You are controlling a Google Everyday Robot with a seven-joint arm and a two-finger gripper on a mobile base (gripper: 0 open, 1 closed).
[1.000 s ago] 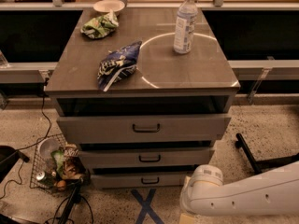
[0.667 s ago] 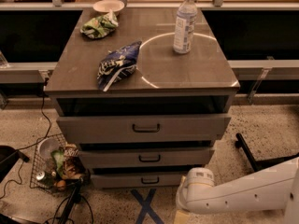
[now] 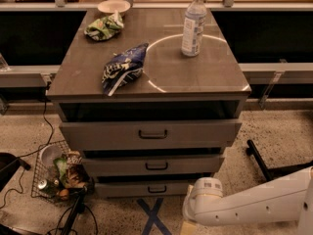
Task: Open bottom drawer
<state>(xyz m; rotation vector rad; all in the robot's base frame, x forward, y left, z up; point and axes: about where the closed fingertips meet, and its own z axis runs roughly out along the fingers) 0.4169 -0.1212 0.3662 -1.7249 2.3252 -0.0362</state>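
The bottom drawer is the lowest and slimmest of three stacked grey-brown drawers, with a small dark pull handle at its centre. It sits nearly flush with the cabinet. My white arm reaches in from the lower right, and its rounded end joint is just right of the bottom drawer's front. My gripper is at that joint's left side near the frame's bottom edge, partly hidden by the joint, lower right of the handle and apart from it.
The middle drawer and top drawer are above. On the cabinet top are a water bottle, a blue chip bag, a green bag and a bowl. A wire basket of litter stands on the floor at the left, and blue tape marks the floor.
My arm has moved left along the floor, bringing its end joint closer to the bottom drawer's front. The drawers have not moved.
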